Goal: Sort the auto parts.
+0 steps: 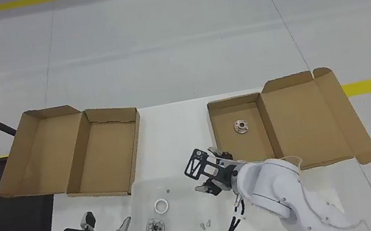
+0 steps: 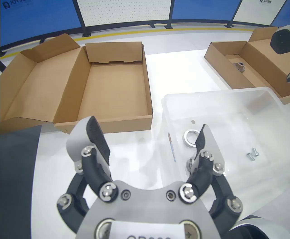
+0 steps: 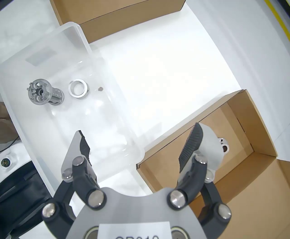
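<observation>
left gripper point(image 2: 149, 140) is hanging well above the table with its fingers spread wide and nothing between them. it's sitting just beside the clear bin point(image 2: 217, 91), on the side toward the left box point(image 2: 113, 90).

the ring point(image 2: 191, 138) is lying flat in the bin just past one fingertip. the hub part point(image 3: 44, 92) is standing upright right next to it, its long axis pointing straight up. two screws point(image 2: 252, 155) are sitting farther along the bin floor, apart from both.

right gripper point(image 3: 138, 144) is gaping open too, empty, hovering over the bin's corner and the near edge of the right box point(image 3: 226, 117). one flanged part point(image 3: 224, 146) is already lying in that box.

so the loose parts are lying inward from the left fingers, and off to the side of the right fingers, away from the right box. to my eye the left arm is looking nearer the hub and ring. a pick there is likely calling for fingers straddling the hub's barrel, not end to end.

the left wrist view is hiding most of the hub behind its own finger. the right wrist view is showing it whole, toothed flange and barrel. the top view is laying out both boxes flanking the bin.
</observation>
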Robot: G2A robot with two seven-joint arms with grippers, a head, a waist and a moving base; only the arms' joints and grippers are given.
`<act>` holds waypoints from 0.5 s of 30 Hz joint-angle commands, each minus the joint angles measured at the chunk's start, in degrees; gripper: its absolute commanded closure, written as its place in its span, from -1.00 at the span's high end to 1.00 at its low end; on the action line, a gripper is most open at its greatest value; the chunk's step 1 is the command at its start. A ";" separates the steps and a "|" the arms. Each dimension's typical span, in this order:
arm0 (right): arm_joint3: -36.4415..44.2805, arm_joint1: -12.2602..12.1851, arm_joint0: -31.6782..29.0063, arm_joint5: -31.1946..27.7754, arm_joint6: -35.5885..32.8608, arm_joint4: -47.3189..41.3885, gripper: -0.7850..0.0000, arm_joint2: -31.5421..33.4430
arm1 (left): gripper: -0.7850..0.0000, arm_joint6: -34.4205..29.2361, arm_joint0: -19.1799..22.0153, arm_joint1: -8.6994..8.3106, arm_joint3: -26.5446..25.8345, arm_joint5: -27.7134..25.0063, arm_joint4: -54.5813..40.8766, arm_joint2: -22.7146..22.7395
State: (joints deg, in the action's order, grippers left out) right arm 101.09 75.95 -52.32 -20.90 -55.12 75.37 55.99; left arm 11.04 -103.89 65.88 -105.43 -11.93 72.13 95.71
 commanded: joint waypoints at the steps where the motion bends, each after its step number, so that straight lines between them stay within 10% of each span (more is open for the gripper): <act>1: -0.07 0.00 0.04 -0.09 0.05 0.02 1.00 0.02 | 1.00 0.00 0.00 0.00 0.00 0.00 0.00 0.00; 15: 2.37 0.08 -1.42 1.49 0.23 3.94 1.00 -2.07 | 1.00 0.00 0.00 0.00 0.00 0.00 0.00 0.00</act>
State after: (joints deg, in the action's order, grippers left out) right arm 102.30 75.99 -53.27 -20.17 -54.55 77.62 54.74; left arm 11.04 -103.89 65.88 -105.43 -11.93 72.13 95.71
